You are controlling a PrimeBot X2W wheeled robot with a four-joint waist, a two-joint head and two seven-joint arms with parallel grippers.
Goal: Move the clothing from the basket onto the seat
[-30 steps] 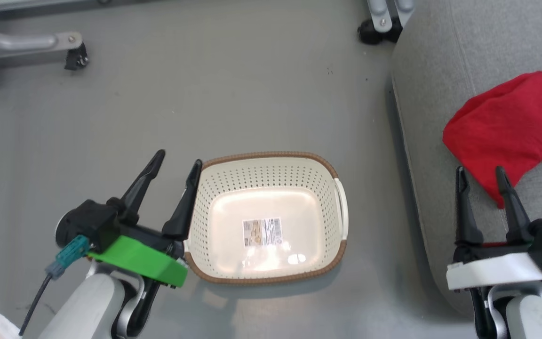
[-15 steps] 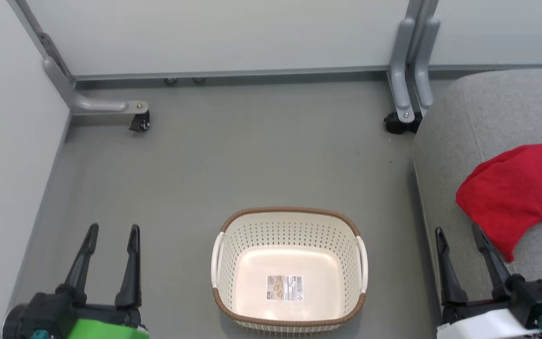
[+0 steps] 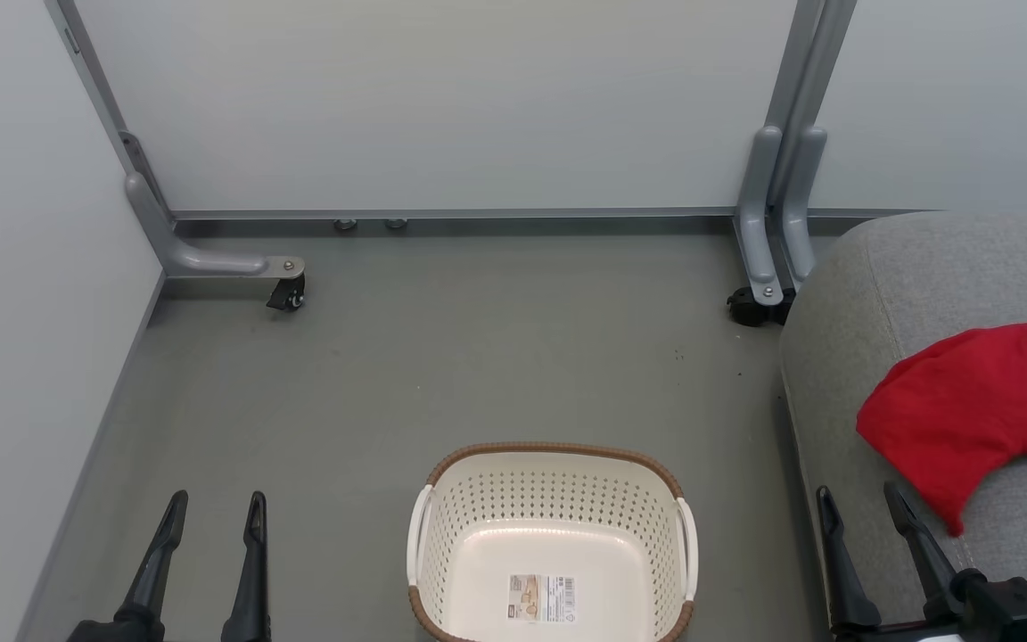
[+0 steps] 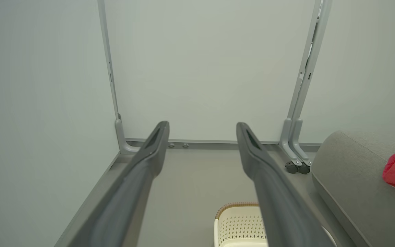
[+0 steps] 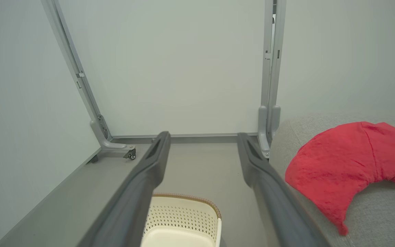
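Both spread: left tool (image 3: 217,499) over open floor (image 3: 478,357), right tool (image 3: 858,492) at seat (image 3: 843,357) edge.

- The basket (image 3: 558,499) is seen upright on the grey floor (image 3: 478,357), near in the scene and left of the seat. It is a cream-white perforated tub with a brown woven-look rim and two white side handles. A label sticker (image 3: 541,597) is shown on its bare base.
- The seat (image 3: 924,267) is found at the right, close to the basket but apart from it. It is a large grey upholstered cushion with a rounded corner.
- A red garment (image 3: 968,410) is laid crumpled on the seat's top, one pointed fold directed towards the near side.
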